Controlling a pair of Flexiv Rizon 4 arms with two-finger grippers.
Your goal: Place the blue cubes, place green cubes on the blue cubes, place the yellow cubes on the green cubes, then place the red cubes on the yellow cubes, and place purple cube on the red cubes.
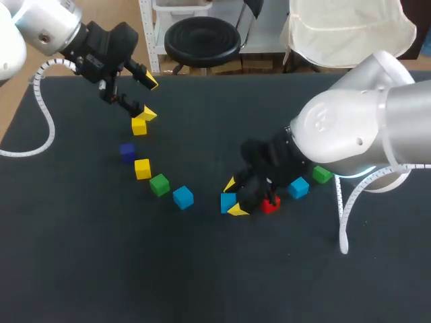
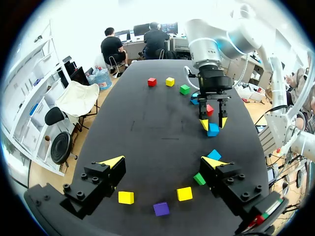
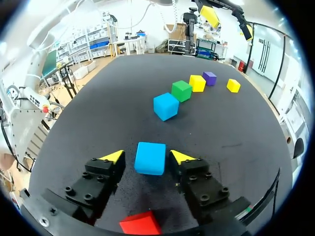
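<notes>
My right gripper (image 1: pixel 234 197) (image 3: pixel 147 157) is low on the table, open, straddling a blue cube (image 3: pixel 150 158) (image 1: pixel 227 201); narrow gaps show on both sides of the cube. A red cube (image 1: pixel 270 204) (image 3: pixel 141 223) lies just behind its fingers. A curved row runs from another blue cube (image 1: pixel 182 196) through a green cube (image 1: pixel 159 184), a yellow cube (image 1: pixel 142 168) and the purple cube (image 1: pixel 127 151) to a second yellow cube (image 1: pixel 139 126). My left gripper (image 1: pixel 148 99) (image 2: pixel 163 162) hangs open and empty above that last yellow cube.
A third blue cube (image 1: pixel 298 188) and a second green cube (image 1: pixel 322 175) sit under my right arm. Beyond them, in the left wrist view, lie one more yellow cube (image 2: pixel 170 81) and one more red cube (image 2: pixel 152 81). The black tabletop (image 1: pixel 101 269) is bare in front.
</notes>
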